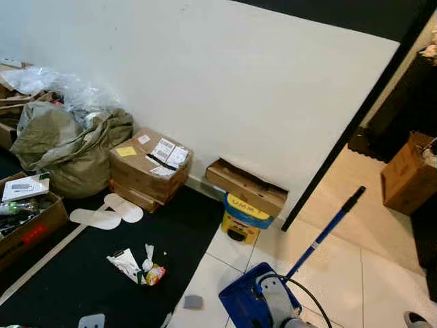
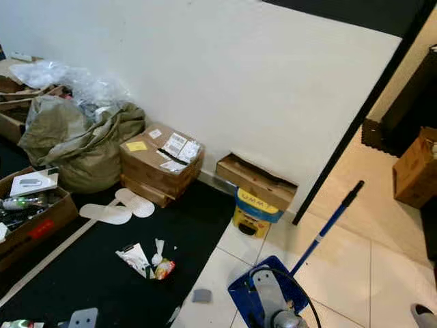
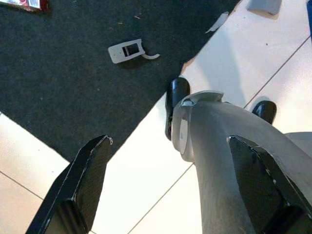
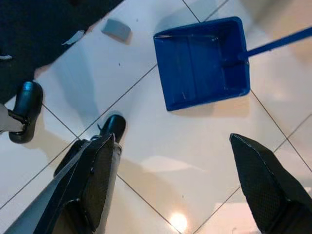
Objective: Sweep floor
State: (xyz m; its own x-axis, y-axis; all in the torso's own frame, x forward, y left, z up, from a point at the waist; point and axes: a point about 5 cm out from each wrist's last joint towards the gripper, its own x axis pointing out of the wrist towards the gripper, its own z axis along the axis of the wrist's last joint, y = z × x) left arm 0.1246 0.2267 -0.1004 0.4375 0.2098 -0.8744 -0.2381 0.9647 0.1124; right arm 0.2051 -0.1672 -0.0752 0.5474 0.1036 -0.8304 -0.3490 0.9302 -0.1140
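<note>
A blue dustpan (image 1: 239, 301) with a long blue handle (image 1: 328, 229) stands on the white tiles, its tray (image 4: 202, 61) facing the black mat (image 1: 89, 280). Crumpled wrappers (image 1: 136, 265) lie on the mat. A small grey piece (image 4: 116, 29) rests on the tile by the mat's edge, and a white plastic bit (image 3: 126, 50) lies on the mat. My right gripper (image 4: 170, 139) hangs open over bare tile, short of the dustpan. My left gripper (image 3: 169, 141) is open above the mat's edge, beside my own leg. My silver right arm (image 1: 276, 304) shows over the dustpan.
Along the wall stand a green sack (image 1: 68, 147), stacked cardboard boxes (image 1: 149, 167), and a flat box (image 1: 246, 186) over a yellow bucket (image 1: 244, 219). Two white insoles (image 1: 109, 212) lie on the mat. An open box (image 1: 27, 212) sits at left, another box (image 1: 408, 174) at right.
</note>
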